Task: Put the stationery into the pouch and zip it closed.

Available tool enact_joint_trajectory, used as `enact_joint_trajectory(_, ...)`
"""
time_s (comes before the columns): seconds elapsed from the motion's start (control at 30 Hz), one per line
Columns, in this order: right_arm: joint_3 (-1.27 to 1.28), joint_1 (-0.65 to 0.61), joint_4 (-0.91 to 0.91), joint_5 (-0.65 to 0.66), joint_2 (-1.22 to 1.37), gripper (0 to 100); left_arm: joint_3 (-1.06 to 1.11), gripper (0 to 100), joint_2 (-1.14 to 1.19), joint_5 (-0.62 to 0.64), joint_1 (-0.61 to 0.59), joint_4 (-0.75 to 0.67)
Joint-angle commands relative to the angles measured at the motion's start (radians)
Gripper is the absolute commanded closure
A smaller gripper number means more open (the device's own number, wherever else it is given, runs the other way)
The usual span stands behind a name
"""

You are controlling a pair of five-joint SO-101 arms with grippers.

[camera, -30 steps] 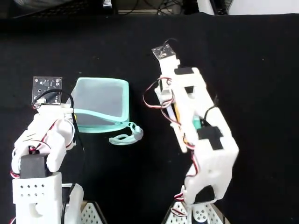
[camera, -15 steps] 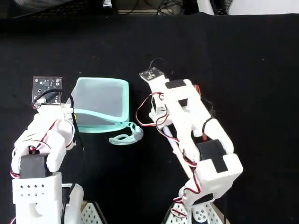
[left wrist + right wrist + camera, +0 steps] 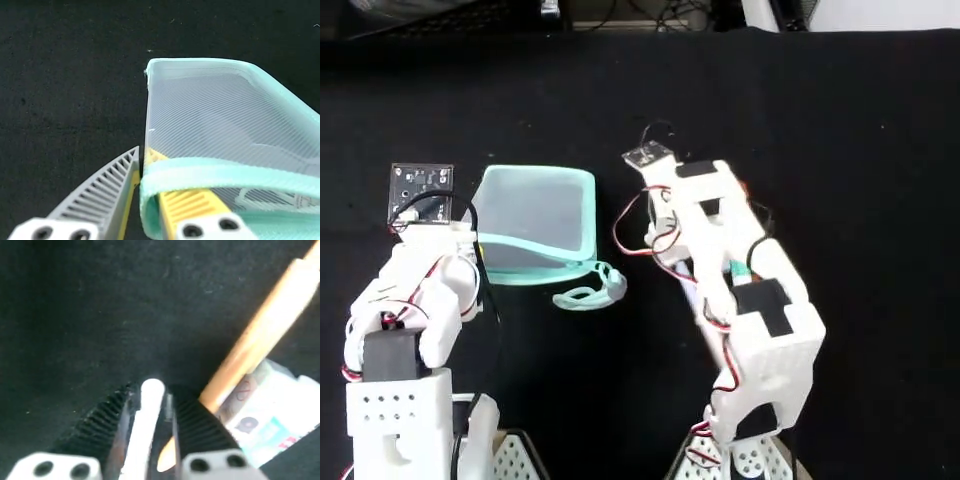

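The left pincer (image 3: 143,153) clamps the pouch (image 3: 535,225) rim, left of centre in the high view; the right pincer (image 3: 150,391) is clenched on a white pen (image 3: 142,435) (pencil (image 3: 260,335) and eraser (image 3: 270,425) lie beyond); best carry it level, tip-first into the mouth.

This looks like a robotics lab bench: a black cloth-covered table (image 3: 880,150), with dark tangled cables (image 3: 665,18) behind its far edge.

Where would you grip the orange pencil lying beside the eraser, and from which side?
Mid-shaft on the orange pencil, from above, jaws across its length. It is long, thin and lies diagonally on the black table; the eraser crowds one end, so the bare middle looks the clearest hold.
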Motion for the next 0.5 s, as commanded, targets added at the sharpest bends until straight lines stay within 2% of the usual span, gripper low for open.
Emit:
enact_joint_trajectory(0.0, -0.002, -0.021, -0.003, 0.012, -0.047, 98.6, -0.002, 97, -0.003, 0.002, 0.008, -0.02)
enact_joint_trajectory(0.17, 0.145, -0.025, -0.003, 0.012, -0.341, 98.6, -0.002, 97, -0.003, 0.002, 0.008, -0.018)
enact_joint_trajectory(0.47, 0.338, -0.031, 0.086, 0.006, -1.122, 98.6, -0.002, 97, -0.003, 0.002, 0.008, -0.015)
